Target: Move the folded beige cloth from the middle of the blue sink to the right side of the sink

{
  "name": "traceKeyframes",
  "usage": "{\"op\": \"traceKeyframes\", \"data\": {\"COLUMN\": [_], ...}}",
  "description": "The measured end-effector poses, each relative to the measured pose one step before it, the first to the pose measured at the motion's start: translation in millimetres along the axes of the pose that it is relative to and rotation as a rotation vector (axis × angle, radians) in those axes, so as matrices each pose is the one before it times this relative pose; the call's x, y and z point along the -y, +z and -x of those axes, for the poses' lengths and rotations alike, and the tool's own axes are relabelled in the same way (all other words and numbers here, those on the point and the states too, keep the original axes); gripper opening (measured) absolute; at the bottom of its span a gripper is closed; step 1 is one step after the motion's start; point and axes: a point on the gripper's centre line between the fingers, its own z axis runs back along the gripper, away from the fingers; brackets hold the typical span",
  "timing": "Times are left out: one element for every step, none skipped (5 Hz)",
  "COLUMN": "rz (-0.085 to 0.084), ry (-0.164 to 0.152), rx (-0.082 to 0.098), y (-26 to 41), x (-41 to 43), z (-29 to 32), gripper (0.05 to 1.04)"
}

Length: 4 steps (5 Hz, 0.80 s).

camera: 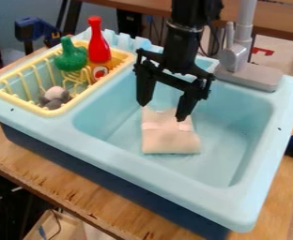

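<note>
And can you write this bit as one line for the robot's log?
gripper: open, by cloth | cloth: in sink | red bottle: in rack

No legible text or numbers. Label (100,72) on red bottle (98,48) and red mark (262,50) behind faucet (235,55): unreadable.

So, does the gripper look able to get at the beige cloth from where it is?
Likely yes: the gripper hangs open in the sink area, its fingers spread near the far end of the beige cloth, and nothing seems to block the way.
</note>
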Motion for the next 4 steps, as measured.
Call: {"op": "traceKeyframes", "data": {"rz": [-0.0001,0.0224,0.0093,0.0464], "ry": [0.0079,-0.0042,-0.0223,-0.0281], "rx": [-0.0394,-0.0365,-0.0001,0.0329], "y": [-18.95,-16.35,-3.39,-2.02], "x": [-7.29,-1.59,2.06,3.57], "z": [-6.46,-4.87,-1.66,-4.55], "gripper": [1.0,0.999,0.999,0.999]}}
